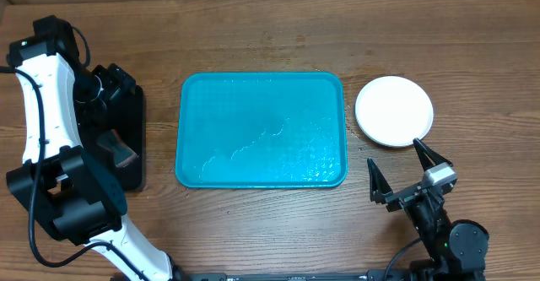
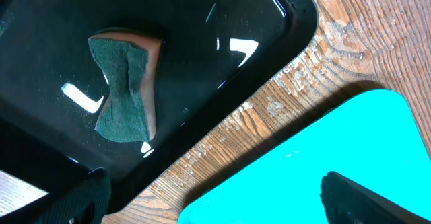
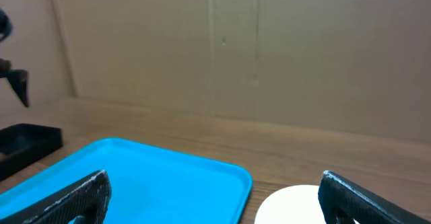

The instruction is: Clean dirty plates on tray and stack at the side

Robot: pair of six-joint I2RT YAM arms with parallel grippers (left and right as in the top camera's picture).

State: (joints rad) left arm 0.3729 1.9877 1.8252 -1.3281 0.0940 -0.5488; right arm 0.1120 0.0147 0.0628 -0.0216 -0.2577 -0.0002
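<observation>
The turquoise tray lies at the table's centre with no plates on it, only wet streaks; it also shows in the left wrist view and the right wrist view. A white plate sits on the table to the tray's right, looking clean; its edge shows in the right wrist view. The yellow-green and pale blue plates are not visible. My right gripper is open and empty, just in front of the white plate. My left gripper is open and empty above the black tray's edge.
A narrow black tray stands left of the turquoise tray, holding a green-topped sponge. Water droplets lie on the wood between the two trays. A cardboard wall closes the back of the table.
</observation>
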